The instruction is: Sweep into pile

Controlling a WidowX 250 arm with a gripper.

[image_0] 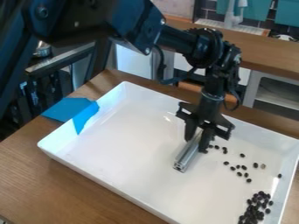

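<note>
Pinching the metal bar [187, 154] between both fingers, my claw [195, 142] stands over the white tray [116, 190], right beside the nearest of the loose dark beans [255, 165]. The bar is smooth and narrow, so a sideways drag could twist it in my grip, and if its lower edge rides above the floor, beans would slip under. Sweeping too wide would let them round its ends; pushing too hard could scatter the bean pile [255, 211]. That pile sits near the tray's right wall, where bar or fingertips might knock. Toward the blue sheet [69, 109], draped over the far-left rim, I have broad open floor for turning.
</note>
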